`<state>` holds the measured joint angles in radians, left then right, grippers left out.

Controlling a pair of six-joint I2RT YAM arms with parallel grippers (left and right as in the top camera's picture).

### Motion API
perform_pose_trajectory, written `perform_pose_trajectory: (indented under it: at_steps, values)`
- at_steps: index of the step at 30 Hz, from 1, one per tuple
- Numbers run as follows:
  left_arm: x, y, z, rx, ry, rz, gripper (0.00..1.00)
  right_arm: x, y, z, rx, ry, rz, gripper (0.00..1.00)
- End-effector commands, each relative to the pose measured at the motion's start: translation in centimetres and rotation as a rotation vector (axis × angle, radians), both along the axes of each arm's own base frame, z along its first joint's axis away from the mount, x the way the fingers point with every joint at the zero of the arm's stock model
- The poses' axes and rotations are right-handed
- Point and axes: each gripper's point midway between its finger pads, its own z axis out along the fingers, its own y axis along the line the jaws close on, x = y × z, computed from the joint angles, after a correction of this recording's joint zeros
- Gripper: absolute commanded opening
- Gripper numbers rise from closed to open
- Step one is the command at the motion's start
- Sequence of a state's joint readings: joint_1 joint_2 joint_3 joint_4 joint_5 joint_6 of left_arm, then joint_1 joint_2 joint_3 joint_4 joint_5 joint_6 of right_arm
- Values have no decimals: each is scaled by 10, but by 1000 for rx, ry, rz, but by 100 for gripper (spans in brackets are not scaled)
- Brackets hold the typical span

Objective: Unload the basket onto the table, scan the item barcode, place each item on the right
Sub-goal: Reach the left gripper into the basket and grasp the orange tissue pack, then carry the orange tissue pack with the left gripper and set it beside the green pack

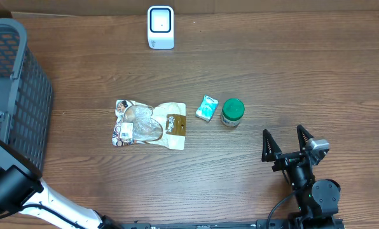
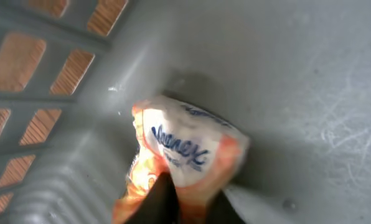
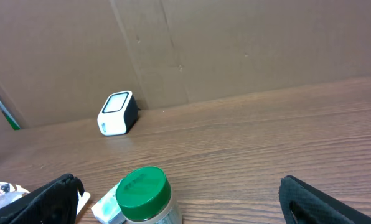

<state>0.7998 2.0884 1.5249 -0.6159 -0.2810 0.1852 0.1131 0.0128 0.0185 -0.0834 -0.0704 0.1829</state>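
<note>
An orange-and-white Kleenex tissue pack point(image 2: 188, 149) lies on the grey floor of the basket point(image 2: 310, 74), close to a slatted wall. My left gripper point(image 2: 185, 208) is shut on the pack's near edge, its dark fingers pinching the wrapper. The white barcode scanner point(image 1: 160, 27) stands at the table's far edge and also shows in the right wrist view as scanner point(image 3: 117, 113). My right gripper point(image 1: 283, 135) rests open and empty at the front right, a little in front of the green-lidded jar point(image 3: 145, 194).
The grey basket point(image 1: 24, 95) fills the left edge of the table. Mid-table lie a snack bag point(image 1: 150, 124), a small teal pack point(image 1: 206, 109) and the green-lidded jar point(image 1: 232, 112). A cardboard wall backs the table.
</note>
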Motion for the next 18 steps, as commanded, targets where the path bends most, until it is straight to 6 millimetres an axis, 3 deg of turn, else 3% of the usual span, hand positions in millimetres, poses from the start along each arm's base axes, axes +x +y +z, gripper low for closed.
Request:
perform_pose_trajectory:
  at_steps: [1, 4, 8, 14, 18]
  values:
    - [2, -6, -10, -33, -7, 13, 4, 0, 0, -2, -5, -5, -1, 100]
    - [5, -5, -2, -25, -39, 53, 4, 0, 0, -2, -5, -5, -1, 100]
    - [18, -3, 33, 0, -117, 89, 4, 0, 0, -2, -5, -5, -1, 100]
    - [53, -15, 132, -1, -359, 68, 4, 0, 0, -2, -5, -5, -1, 100]
    - [63, -38, 206, 9, -510, 34, 4, 0, 0, -2, -5, -5, -1, 100]
